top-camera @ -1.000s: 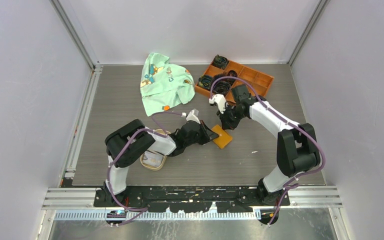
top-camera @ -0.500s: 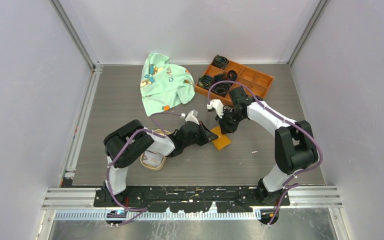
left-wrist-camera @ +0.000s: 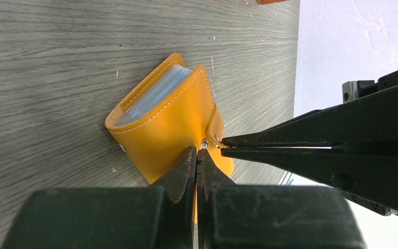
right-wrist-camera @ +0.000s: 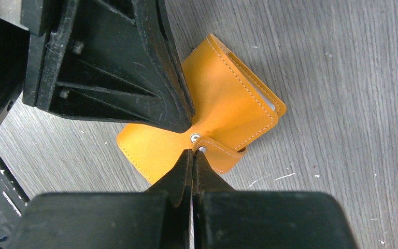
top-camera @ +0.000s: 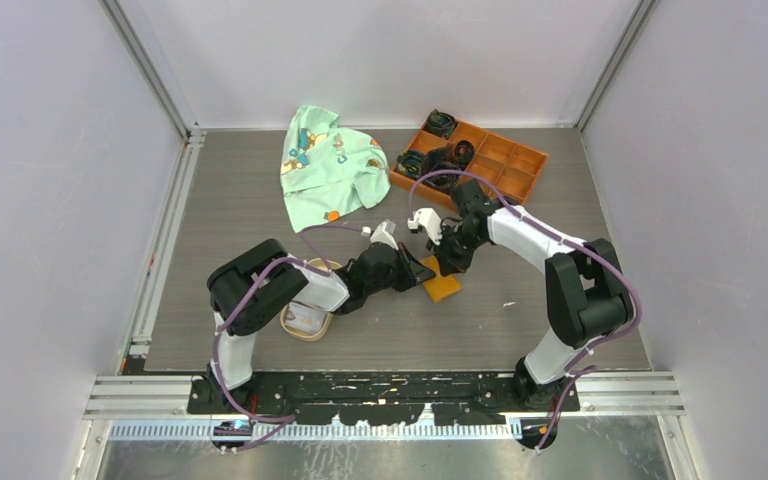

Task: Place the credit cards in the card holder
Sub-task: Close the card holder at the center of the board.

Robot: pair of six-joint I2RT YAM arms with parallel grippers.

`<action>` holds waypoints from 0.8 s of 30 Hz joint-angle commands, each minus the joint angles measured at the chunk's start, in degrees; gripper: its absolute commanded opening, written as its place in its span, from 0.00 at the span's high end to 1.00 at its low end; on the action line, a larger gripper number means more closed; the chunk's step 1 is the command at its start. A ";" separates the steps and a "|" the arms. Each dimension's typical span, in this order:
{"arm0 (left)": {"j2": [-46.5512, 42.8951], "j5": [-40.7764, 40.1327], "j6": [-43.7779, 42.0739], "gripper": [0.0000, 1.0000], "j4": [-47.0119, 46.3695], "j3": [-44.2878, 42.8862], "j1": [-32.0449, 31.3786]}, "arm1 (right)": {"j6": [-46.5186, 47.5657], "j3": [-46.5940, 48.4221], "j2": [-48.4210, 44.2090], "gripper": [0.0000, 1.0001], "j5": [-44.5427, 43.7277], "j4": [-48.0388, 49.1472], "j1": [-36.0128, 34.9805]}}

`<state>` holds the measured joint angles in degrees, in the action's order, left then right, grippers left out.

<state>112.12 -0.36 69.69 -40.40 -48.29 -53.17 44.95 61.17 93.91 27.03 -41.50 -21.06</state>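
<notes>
Nearest the arm bases, at the left of the worktop [top-camera: 210,230]: a tan oval dish [top-camera: 290,325], partly hidden under the left arm [top-camera: 260,285]. Inside it, pale flat pieces, probably the credit cards [top-camera: 308,317], though too small from above to be sure.

Further in, near the middle: the card holder [top-camera: 444,288], orange, lying folded on the wood grain, well apart from the dish. Close up on the card holder [left-wrist-camera: 160,124]: pale blue slots showing at its open edge, and a snap strap wrapped round one side.

Crowded from both sides. From the left, the left gripper [top-camera: 424,270], closed right up, nothing visibly caught in it, touching the holder just beside the snap button. From the far side, the right gripper [top-camera: 447,266], likewise pressed shut with nothing visibly gripped, touching the end of the strap, nose to nose with the other one. Much of the holder's top face covered by these black fingers in the overhead view, only its near half and a strip at its far left left showing.

Beyond, toward the back left: a mint-green printed cloth [top-camera: 328,165], crumpled, apart from both arms. Back right: an orange compartment tray [top-camera: 515,160], with black coiled items [top-camera: 440,124] in its left-hand compartments and the right arm [top-camera: 525,232] reaching across just in front of it.
</notes>
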 commanded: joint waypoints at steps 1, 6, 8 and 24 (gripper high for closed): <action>1.04 0.10 -2.28 1.00 0.13 0.69 0.17 | 0.53 0.26 0.40 0.99 1.81 -0.78 -1.30; 0.06 0.10 -3.34 0.99 -1.18 1.22 0.18 | 0.10 0.36 1.20 0.99 1.32 -0.67 -1.44; -1.22 0.10 -4.30 0.96 -0.78 1.55 0.17 | -0.03 0.51 1.28 0.99 1.27 -0.68 -1.43; -6.26 3.43 -10.36 0.91 7.32 1.23 0.08 | -1.34 1.19 1.89 0.99 2.48 -0.87 -1.22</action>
<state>105.43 0.89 60.95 -32.77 -45.69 -53.12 44.51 61.19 94.91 27.11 -41.45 -21.93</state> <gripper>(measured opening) 0.087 0.028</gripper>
